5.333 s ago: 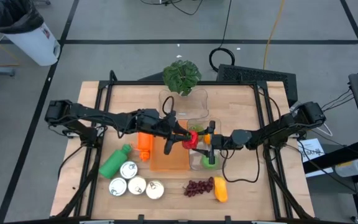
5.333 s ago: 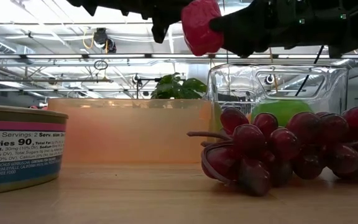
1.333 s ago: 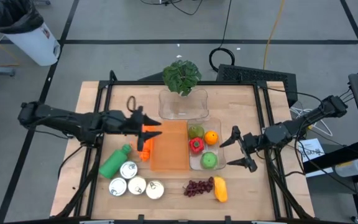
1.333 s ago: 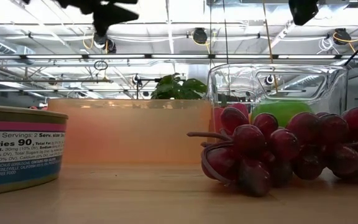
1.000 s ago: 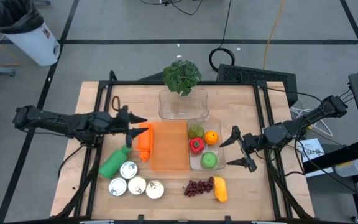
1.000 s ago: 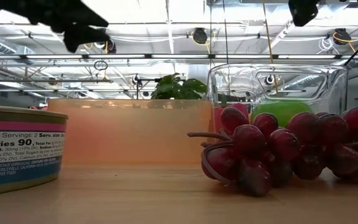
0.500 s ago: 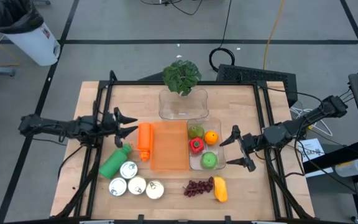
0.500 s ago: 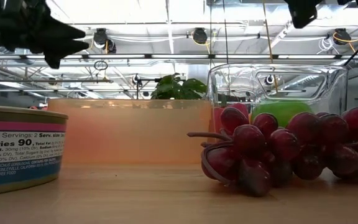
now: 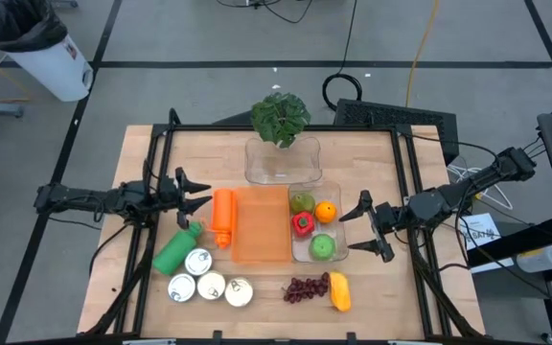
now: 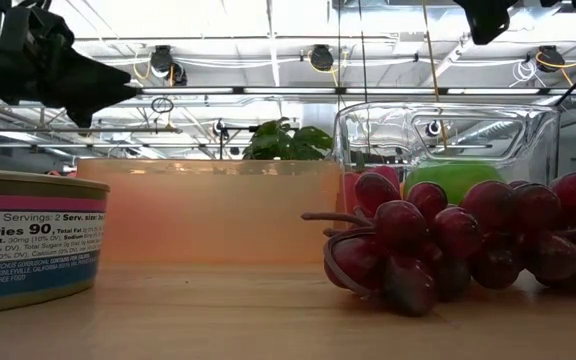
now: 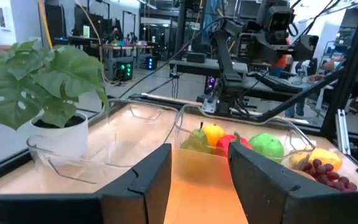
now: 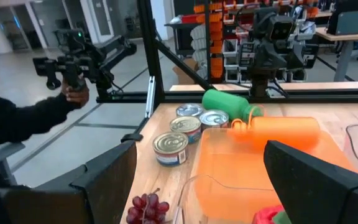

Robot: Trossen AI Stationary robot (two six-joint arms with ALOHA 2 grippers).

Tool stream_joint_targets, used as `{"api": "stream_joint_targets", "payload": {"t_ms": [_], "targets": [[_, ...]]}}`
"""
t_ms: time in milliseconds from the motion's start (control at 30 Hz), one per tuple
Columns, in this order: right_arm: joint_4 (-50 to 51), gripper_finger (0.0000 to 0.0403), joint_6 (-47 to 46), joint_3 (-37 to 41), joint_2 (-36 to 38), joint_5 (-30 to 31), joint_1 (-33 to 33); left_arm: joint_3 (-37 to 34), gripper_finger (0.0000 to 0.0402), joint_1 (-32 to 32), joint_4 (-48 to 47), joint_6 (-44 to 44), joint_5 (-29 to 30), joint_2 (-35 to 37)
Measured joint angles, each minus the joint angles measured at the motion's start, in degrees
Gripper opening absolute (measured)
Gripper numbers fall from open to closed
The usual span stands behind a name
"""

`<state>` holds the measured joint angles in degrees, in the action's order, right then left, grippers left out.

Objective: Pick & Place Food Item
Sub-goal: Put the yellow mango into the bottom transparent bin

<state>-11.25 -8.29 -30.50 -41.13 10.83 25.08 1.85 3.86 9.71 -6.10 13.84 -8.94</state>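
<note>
A red pepper (image 9: 302, 223) lies in a clear container (image 9: 336, 233) beside a green apple (image 9: 323, 246), an orange (image 9: 326, 211) and a pear (image 9: 302, 201). In the left wrist view, pepper (image 11: 240, 140) and apple (image 11: 265, 147) show ahead. My left gripper (image 9: 197, 192) hovers open near the table's left side, just left of an orange bottle (image 9: 222, 217). My right gripper (image 9: 355, 230) hovers open just right of the container. Neither touches anything.
An orange bin stands mid-table. A green bottle (image 9: 177, 249) and four cans (image 9: 209, 278) sit near left. Grapes (image 9: 307, 287) and a yellow fruit (image 9: 339, 292) lie near the front edge. A second clear container (image 9: 282, 163) and a plant (image 9: 280, 117) stand far.
My left gripper has drawn back from beside the orange bin toward the table's left edge, past the orange bottle, opening wider. My right gripper has drawn back and risen.
</note>
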Motion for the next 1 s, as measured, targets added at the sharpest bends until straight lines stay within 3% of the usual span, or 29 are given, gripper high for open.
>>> {"api": "stream_joint_targets", "payload": {"t_ms": [500, 1000], "targets": [[1.4, 0.0334, -0.4, 0.0, 1.8, 1.4, 0.0, 0.0, 0.0209, -3.8, -8.5, 0.9, -4.8, 7.3], [2.7, 0.0334, 1.3, 0.0, 2.0, 5.9, 0.0, 0.0, 0.0176, -5.9, -8.2, -2.7, -4.3, 7.1]]}}
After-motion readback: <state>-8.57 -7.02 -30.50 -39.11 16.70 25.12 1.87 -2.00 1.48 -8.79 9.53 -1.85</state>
